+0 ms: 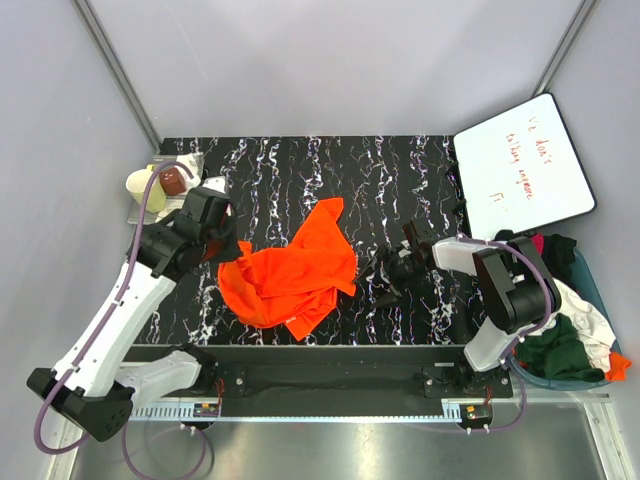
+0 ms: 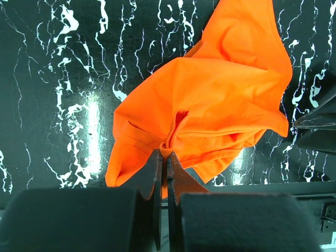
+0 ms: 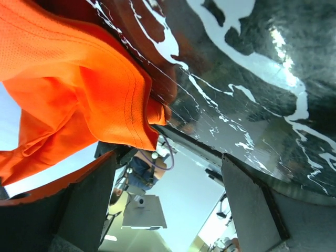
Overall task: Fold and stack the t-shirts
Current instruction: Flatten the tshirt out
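Watch your left tool (image 2: pixel 167 157): it is clamped on only a thin fold at the left edge of the orange t-shirt (image 1: pixel 292 277). A quick pull could slip the fabric free, or drag the whole crumpled heap across the surface (image 1: pixel 400 180). Your right tool (image 3: pixel 167 202) stands wide, holding nothing, low beside the shirt's right hem. Both arms reach inward, the left raised, the right lowered toward the shirt lying mid-surface.
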`<state>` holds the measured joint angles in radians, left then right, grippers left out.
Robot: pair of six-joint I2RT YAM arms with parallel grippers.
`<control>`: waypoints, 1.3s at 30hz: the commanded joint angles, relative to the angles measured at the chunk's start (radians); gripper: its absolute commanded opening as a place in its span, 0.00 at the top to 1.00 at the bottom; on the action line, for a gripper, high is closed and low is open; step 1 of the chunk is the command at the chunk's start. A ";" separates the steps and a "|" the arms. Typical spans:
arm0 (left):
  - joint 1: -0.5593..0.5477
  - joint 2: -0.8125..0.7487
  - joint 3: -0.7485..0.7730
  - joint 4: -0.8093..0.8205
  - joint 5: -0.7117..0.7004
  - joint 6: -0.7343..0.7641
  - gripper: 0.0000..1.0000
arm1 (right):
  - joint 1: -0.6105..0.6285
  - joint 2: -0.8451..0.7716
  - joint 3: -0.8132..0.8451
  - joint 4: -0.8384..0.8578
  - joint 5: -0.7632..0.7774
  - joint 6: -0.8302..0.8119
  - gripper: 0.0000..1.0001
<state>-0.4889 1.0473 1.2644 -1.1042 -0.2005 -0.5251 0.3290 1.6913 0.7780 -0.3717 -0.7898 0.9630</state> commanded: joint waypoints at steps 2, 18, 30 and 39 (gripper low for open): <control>0.004 0.002 -0.019 0.055 0.029 0.008 1.00 | 0.008 0.002 -0.043 0.171 -0.066 0.104 0.14; 0.004 -0.016 -0.023 0.055 0.007 0.019 1.00 | 0.114 0.217 -0.011 0.427 -0.095 0.210 0.90; 0.004 0.013 0.053 0.044 -0.033 0.051 1.00 | 0.101 -0.013 0.293 0.022 0.114 0.033 1.00; 0.007 0.167 0.426 0.007 -0.125 0.149 1.00 | 0.045 -0.001 1.108 -0.533 0.492 -0.430 1.00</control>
<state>-0.4889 1.1683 1.5196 -1.1206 -0.2512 -0.4400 0.4095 1.7573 1.6169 -0.6109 -0.5217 0.7734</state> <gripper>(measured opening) 0.023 0.011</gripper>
